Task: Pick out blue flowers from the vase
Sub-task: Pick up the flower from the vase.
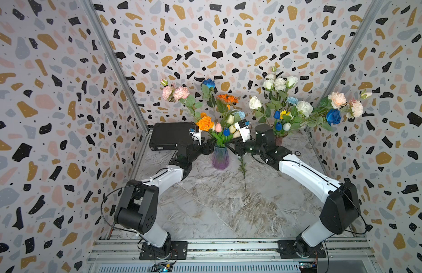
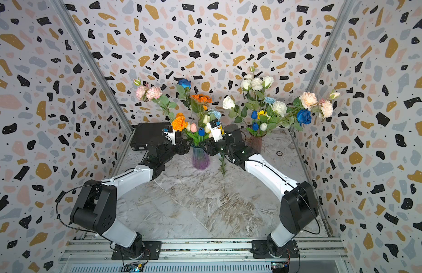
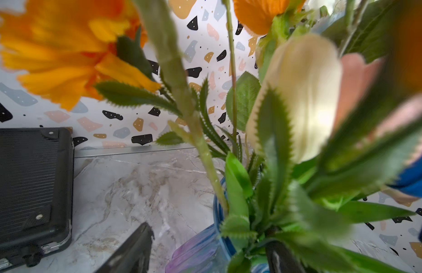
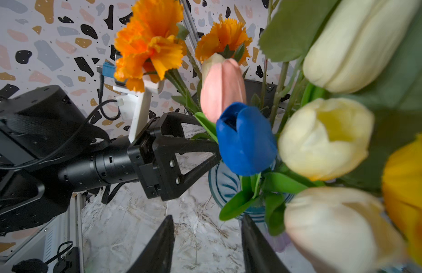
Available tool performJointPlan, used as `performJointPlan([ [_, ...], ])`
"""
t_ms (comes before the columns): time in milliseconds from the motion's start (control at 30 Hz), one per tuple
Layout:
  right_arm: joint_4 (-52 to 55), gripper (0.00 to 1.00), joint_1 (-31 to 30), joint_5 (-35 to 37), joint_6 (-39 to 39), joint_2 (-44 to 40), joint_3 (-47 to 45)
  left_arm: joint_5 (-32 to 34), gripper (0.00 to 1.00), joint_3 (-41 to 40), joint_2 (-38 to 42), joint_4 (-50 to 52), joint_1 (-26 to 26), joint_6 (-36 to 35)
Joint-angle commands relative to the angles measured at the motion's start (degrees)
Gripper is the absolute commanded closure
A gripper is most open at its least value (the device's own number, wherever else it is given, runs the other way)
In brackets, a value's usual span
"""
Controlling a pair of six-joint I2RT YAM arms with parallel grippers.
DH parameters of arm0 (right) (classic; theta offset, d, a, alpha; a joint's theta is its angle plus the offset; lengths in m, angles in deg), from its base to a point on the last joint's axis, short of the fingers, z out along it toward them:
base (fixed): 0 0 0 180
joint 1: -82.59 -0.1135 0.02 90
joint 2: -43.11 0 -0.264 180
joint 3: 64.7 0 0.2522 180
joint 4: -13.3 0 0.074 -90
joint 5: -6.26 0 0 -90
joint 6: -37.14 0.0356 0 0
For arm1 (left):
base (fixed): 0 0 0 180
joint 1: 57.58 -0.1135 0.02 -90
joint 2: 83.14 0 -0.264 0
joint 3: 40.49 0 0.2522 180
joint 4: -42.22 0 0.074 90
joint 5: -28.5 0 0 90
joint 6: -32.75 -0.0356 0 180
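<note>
The ribbed purple-blue vase (image 1: 220, 158) stands mid-table with a dark blue tulip (image 1: 226, 131), a blue rose (image 1: 208, 83) and a pale blue carnation (image 1: 240, 114) among cream, pink and orange flowers. My left gripper (image 3: 210, 238) is open, its jaws either side of the vase's rim (image 3: 219, 208) and the stems' leaves. From the other side my right gripper (image 4: 208, 238) is open over bare marble, nothing between its fingers, beside the vase (image 4: 225, 186). The blue tulip (image 4: 246, 139) is close above it. A bare green stem (image 1: 243, 175) lies on the table; its head is hidden.
A second, pinkish vase (image 1: 279, 140) at the back right holds white roses, two blue tulips (image 1: 277, 114), a blue rose (image 1: 333, 116) and a pale blue carnation (image 1: 292, 100). A black case (image 1: 169, 136) lies at the back left. Patterned walls close in three sides.
</note>
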Motion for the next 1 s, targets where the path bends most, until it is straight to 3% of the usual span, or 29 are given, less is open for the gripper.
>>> performJointPlan([
  [0, -0.98, 0.53, 0.12, 0.39, -1.73, 0.72, 3.56, 1.52, 0.24, 1.47, -0.48, -3.41, 0.17, 0.85],
  [600, -4.01, 0.57, 1.44, 4.53, -1.73, 7.15, 7.55, -2.72, 0.22, 3.02, -3.95, -13.02, 0.17, 2.30],
  [967, -7.42, 0.59, 1.91, 4.15, -1.40, 9.79, 8.65, -4.18, 0.31, 5.20, -7.85, -16.71, 0.17, 2.18],
])
